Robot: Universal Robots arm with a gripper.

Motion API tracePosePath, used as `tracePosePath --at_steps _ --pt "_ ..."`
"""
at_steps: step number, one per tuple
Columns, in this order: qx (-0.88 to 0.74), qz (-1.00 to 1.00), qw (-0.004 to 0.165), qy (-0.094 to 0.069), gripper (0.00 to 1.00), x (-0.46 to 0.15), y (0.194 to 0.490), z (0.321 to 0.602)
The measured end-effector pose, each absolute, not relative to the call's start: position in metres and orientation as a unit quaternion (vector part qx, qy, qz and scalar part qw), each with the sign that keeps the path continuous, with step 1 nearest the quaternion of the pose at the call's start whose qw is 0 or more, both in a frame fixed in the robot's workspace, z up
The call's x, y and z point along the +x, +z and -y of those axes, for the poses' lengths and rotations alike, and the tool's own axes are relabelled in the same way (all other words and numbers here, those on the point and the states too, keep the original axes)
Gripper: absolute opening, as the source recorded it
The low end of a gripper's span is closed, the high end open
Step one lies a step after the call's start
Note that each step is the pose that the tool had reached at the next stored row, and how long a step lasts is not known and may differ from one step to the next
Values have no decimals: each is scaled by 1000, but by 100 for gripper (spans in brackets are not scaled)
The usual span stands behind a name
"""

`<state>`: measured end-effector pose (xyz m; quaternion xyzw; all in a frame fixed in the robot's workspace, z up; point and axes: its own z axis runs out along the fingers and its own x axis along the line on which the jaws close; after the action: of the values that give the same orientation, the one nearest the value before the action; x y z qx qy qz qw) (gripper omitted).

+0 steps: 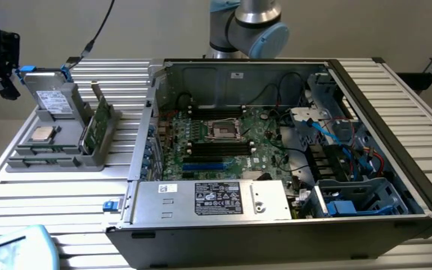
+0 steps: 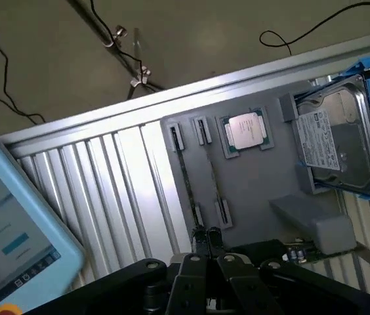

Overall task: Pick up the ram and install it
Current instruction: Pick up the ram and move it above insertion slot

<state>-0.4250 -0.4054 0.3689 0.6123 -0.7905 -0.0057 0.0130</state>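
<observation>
the ram (image 2: pixel 184 176) shows as a thin, dark strip seen edge-on. it stands on its long edge in a slot of the grey holder (image 2: pixel 250 190), with a small bracket at each end. it runs straight away from the closed fingertips (image 2: pixel 199 235), with its near end just ahead of them and its far end well beyond. it sits in the slot, not between the fingertips. whether they touch its near end cannot be told.
</observation>
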Motion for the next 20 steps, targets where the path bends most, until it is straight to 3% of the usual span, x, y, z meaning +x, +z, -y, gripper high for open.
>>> tracePosePath --at_steps 13,20 --pt "691 723 8 2 11 -425 368 405" --pt "691 723 8 2 31 -425 367 405"
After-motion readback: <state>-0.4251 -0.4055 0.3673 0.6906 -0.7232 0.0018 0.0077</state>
